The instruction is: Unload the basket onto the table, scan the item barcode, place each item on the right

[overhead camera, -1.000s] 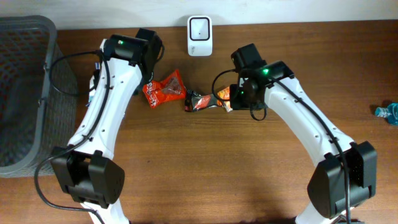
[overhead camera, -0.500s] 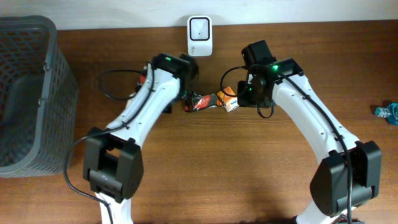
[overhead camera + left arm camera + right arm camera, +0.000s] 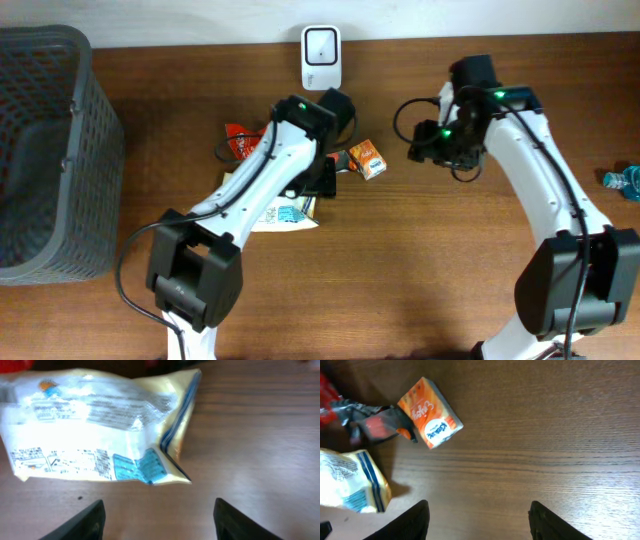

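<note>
My left gripper (image 3: 160,519) hangs spread and empty just over the pale snack bag (image 3: 90,435), which lies flat on the table (image 3: 250,460) on my side of the scanner (image 3: 321,58), slightly left. My right gripper (image 3: 479,521), also spread and empty, hovers right of the scanner. An orange carton (image 3: 430,412) sits to the right of the bag. I judge this is the release: my left gripper has just let go of the bag, whose barcode I cannot make out.
</note>
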`<state>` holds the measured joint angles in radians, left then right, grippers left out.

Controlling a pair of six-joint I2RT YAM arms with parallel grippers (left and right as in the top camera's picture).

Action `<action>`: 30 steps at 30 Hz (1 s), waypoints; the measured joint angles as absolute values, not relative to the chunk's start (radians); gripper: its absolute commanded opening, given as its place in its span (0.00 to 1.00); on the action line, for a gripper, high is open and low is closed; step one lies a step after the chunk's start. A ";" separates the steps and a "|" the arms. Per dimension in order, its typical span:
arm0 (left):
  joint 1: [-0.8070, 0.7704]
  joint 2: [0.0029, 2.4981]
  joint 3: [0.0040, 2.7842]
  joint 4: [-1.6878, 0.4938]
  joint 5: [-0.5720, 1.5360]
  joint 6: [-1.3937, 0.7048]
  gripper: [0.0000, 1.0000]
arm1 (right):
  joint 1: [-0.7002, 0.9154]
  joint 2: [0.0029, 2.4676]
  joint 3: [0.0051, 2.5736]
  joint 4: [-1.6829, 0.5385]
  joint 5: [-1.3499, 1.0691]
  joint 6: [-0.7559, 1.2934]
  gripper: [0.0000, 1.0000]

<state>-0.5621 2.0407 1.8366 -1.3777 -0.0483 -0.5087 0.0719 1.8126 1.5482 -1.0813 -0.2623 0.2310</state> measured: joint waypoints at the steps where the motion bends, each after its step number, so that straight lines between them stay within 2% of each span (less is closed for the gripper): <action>1: -0.546 2.041 1.868 -1.388 -0.029 -0.495 0.68 | 0.057 1.813 1.548 -1.089 -0.292 0.214 0.64; 4: -0.462 2.041 1.985 -1.422 0.001 -0.472 0.61 | 0.051 1.813 1.548 -1.095 -0.363 0.181 0.64; 6: -0.384 2.040 2.035 -1.428 -0.009 -0.463 0.59 | 0.061 1.813 1.548 -1.096 -0.399 0.164 0.65; 9: -0.268 2.041 2.051 -1.443 -0.039 -0.461 0.54 | 0.106 1.813 1.548 -1.082 -0.437 0.150 0.86; 11: -0.186 2.042 2.050 -1.460 -0.064 -0.458 0.52 | 0.163 1.819 1.548 -1.049 -0.453 0.146 0.88; 15: -0.119 2.053 2.051 -1.475 -0.107 -0.456 0.53 | 0.270 1.868 1.548 -0.981 -0.469 0.186 0.88; 21: -0.099 2.087 2.051 -1.481 -0.162 -0.456 0.52 | 0.413 2.004 1.548 -0.896 -0.477 0.255 0.86; 28: -0.099 2.160 2.050 -1.494 -0.192 -0.456 0.53 | 0.519 2.135 1.548 -0.782 -0.480 0.324 0.73; 30: -0.099 2.167 2.050 -1.496 -0.192 -0.456 0.57 | 0.535 2.146 1.548 -0.767 -0.480 0.339 0.65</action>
<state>-0.0994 2.1674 2.0502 -1.4960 -0.1921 -0.4561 0.5354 2.1464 1.5482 -0.7673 -0.4797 0.3393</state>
